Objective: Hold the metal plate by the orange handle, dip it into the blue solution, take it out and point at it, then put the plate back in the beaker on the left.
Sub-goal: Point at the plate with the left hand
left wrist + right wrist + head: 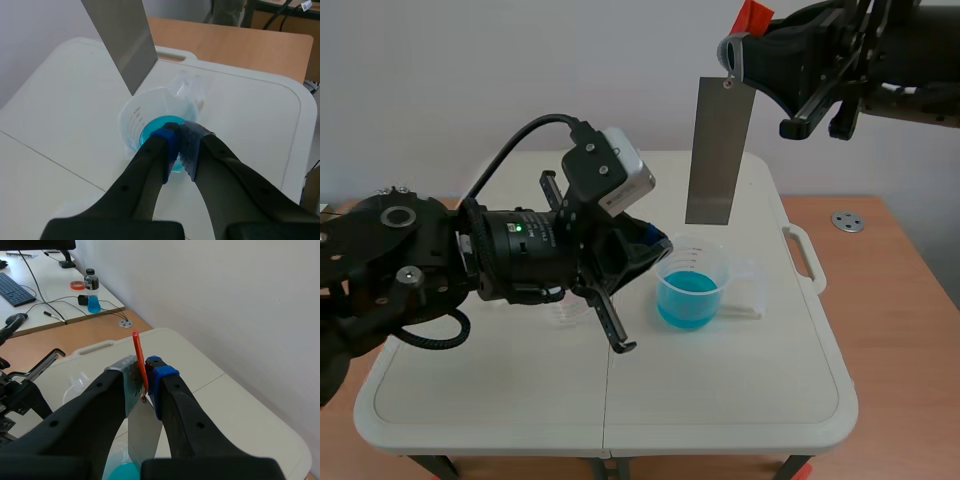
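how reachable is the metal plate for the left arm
Probably yes: its shut jaws sit beside the clear beaker of blue solution, and the flat grey metal plate hangs just above, nothing between.

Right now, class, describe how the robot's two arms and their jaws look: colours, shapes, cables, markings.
The left arm and right arm are black. The left carries round joint caps, a green light, a silver-grey camera box and a looping black cable. Each arm's jaws are thick and black, tipped with one blue pad and one grey dotted pad.
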Controlling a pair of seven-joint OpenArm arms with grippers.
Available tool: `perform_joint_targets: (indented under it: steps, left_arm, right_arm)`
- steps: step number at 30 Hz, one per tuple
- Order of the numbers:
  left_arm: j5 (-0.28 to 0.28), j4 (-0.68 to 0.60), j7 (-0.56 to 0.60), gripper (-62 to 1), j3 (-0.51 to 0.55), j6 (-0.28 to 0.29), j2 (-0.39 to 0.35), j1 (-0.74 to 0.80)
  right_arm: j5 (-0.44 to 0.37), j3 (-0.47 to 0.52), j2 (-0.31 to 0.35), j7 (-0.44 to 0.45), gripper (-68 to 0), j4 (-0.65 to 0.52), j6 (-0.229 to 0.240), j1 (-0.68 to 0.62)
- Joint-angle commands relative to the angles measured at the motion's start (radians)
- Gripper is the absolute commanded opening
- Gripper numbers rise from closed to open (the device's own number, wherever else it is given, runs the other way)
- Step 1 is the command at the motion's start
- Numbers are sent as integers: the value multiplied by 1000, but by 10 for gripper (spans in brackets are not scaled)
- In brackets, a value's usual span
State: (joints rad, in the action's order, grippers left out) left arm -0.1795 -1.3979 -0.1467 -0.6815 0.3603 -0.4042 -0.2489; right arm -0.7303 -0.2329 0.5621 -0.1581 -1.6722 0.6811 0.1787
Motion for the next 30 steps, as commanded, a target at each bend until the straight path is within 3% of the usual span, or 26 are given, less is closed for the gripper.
perform_joint_targets:
  steps: [1,5,10,30]
  left_arm:
    - [0,4,15,-591,1,-10,22,-24]
    - [47,49,16,-591,1,-55,73,-43]
    - [72,81,25,-591,1,-55,108,-51]
    - [72,82,25,-591,1,-59,121,-50]
  right_arm:
    - [-15,5,8,22,-662,-20,0,15]
    - [-15,5,8,22,-662,-20,0,15]
    - [-16,5,8,22,-662,-20,0,15]
    - [-16,5,8,22,-662,-20,0,16]
